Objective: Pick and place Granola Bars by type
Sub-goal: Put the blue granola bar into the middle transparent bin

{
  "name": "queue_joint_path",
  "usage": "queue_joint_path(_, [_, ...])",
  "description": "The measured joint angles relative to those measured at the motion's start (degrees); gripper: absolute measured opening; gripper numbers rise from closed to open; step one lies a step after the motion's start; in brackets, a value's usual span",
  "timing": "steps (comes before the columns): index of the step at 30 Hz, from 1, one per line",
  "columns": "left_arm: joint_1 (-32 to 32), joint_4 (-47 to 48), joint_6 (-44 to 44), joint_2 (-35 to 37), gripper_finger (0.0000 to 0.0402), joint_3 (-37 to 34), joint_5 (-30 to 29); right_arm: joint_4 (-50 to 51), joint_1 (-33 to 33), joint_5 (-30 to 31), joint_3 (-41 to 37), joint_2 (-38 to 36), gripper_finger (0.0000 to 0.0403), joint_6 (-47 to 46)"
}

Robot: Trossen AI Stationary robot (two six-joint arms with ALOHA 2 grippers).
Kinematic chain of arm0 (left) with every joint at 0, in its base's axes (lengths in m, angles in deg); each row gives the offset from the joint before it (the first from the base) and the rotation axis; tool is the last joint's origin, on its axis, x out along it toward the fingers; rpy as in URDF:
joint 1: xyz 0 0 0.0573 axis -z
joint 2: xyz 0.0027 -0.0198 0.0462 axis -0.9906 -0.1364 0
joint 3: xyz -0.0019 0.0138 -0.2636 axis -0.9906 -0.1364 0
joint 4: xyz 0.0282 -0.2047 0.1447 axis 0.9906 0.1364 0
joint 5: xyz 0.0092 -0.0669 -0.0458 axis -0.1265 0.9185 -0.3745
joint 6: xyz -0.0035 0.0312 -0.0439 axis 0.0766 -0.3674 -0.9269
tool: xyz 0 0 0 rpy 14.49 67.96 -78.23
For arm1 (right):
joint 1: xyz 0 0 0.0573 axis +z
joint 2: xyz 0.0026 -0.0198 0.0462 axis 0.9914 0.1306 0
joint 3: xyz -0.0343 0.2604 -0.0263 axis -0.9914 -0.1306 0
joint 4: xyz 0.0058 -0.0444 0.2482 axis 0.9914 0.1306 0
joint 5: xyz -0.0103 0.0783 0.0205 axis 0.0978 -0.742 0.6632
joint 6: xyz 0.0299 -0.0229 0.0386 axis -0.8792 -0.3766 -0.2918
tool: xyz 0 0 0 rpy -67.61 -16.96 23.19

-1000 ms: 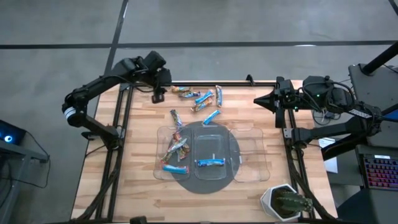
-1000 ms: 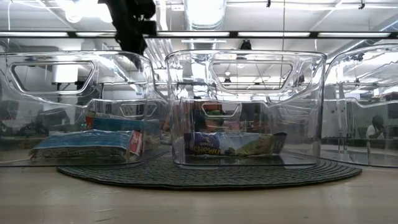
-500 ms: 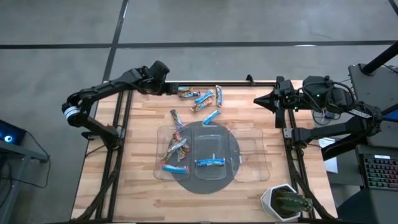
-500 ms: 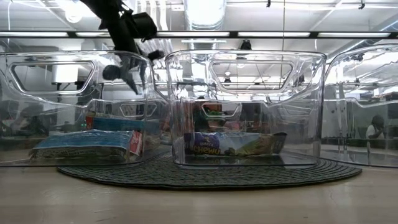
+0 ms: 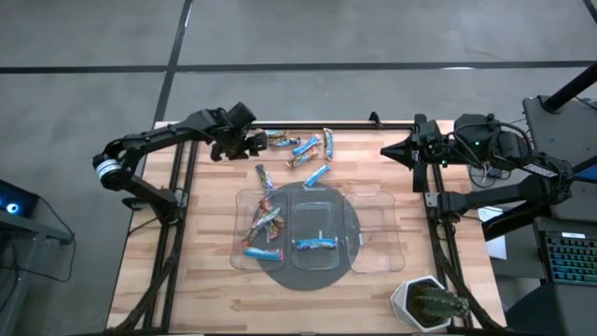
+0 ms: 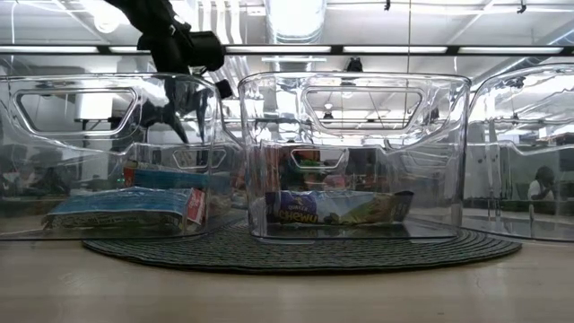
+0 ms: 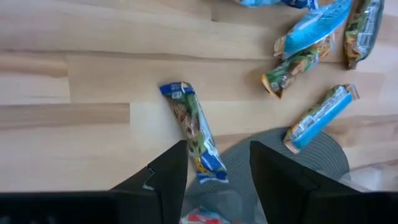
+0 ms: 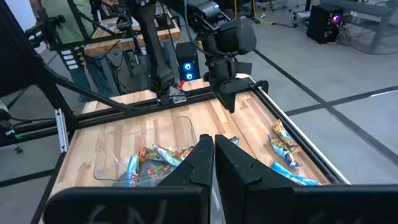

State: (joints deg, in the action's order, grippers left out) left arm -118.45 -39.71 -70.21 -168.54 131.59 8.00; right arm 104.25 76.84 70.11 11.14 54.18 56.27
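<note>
Several loose granola bars lie flat on the wood near the table's far edge: blue ones (image 5: pixel 305 146) and orange-brown ones (image 5: pixel 277 140). One blue-green bar (image 7: pixel 195 132) lies singly by the mat. The left clear tray (image 5: pixel 241 201) holds several red-multicoloured bars (image 5: pixel 263 224). The middle tray (image 5: pixel 317 201) holds one blue bar (image 5: pixel 315 245). My left gripper (image 7: pixel 217 149) is open and hovers near the far-left corner (image 5: pixel 244 145), with the single bar showing between its fingers. My right gripper (image 8: pixel 214 140) is shut and waits at the right edge (image 5: pixel 387 149).
A third clear tray (image 5: pixel 384 245) stands to the right of the other two. The middle one sits on a round dark mat (image 5: pixel 312 275). A potted plant (image 5: pixel 429 303) stands at the near right corner. Black rails run along the table's left, right and far edges.
My left gripper has come down from high above the far-left corner toward the table, and it has turned toward the loose bars. The bars and trays have stayed where they were.
</note>
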Motion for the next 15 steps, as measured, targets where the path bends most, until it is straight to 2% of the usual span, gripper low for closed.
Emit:
queue_joint_path(7, [0.78, 3.48, -2.40, 0.02, 0.0139, 3.72, -0.44, 0.02, 0.00, -0.02, 0.00, 0.00, 0.0009, -0.02])
queue_joint_path(15, [2.84, 5.69, -4.79, -0.20, 0.0118, 4.73, -0.25, 0.02, 0.00, -0.02, 0.00, 0.00, 0.0009, -0.03])
